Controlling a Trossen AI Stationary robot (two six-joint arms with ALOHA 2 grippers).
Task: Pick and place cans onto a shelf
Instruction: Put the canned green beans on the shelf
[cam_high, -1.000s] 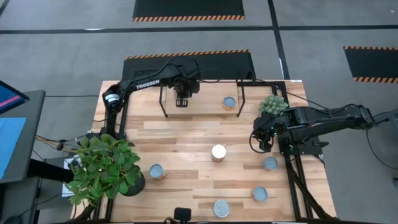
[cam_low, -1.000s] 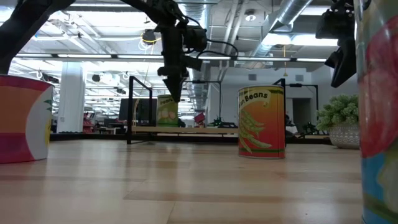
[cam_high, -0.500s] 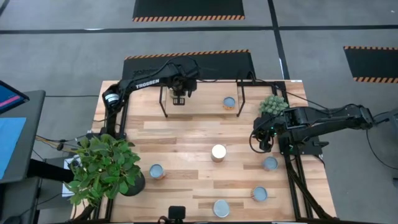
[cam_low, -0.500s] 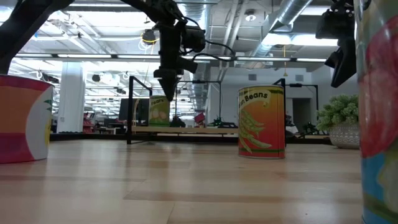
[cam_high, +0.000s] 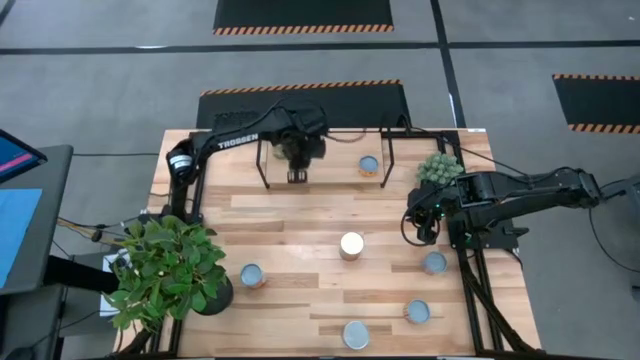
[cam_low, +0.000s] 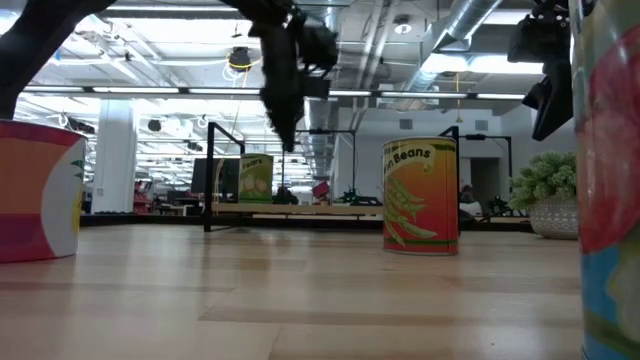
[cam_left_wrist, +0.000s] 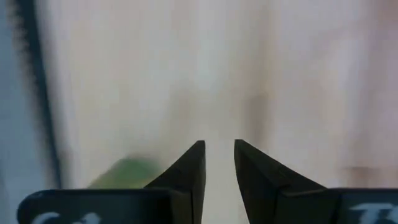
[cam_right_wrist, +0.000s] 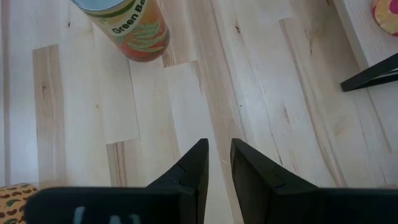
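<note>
We see the left gripper raised over the shelf at the table's far edge, fingers a narrow gap apart with only blurred wood between them, so it grips nothing and touches nothing. In the low view it hangs clear above the shelf board, with a green-labelled can standing on the shelf below and slightly to one side. A second can sits further along the shelf. The right gripper waits raised near the table's right edge, fingers likewise slightly parted over bare planks, empty. The green beans can stands mid-table, just ahead of the right gripper but apart from it. Four more cans are spread along the near side and right edge of the table. A potted plant sits at the near left corner and a small plant beside the shelf's right end.
</note>
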